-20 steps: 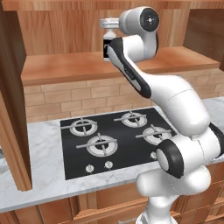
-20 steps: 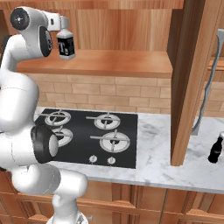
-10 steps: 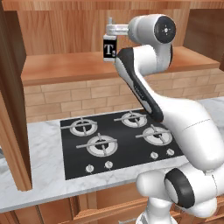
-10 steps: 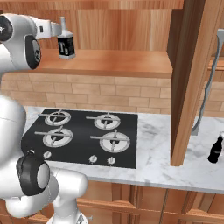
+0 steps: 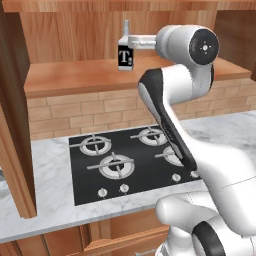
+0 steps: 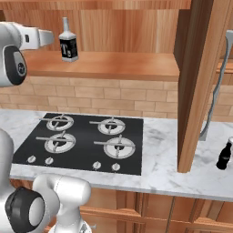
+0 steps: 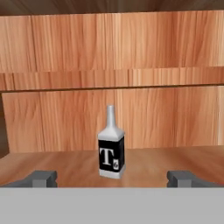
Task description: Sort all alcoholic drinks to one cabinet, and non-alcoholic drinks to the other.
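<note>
In the hand view our fingers (image 7: 42,178) stand spread fully wide at the bottom corners, holding nothing, with the square clear "T" bottle (image 7: 110,151) upright between and beyond them on the open cabinet's wooden shelf (image 7: 52,164). From the right base camera we see that bottle (image 6: 68,43) standing free on the shelf (image 6: 118,66), just off the end of our arm. Below lies the black stovetop (image 6: 82,143) in the marble desk (image 6: 159,159). At far right, past the open cabinet door (image 6: 200,82), the small black cola bottle (image 6: 223,155) stands on the desk.
</note>
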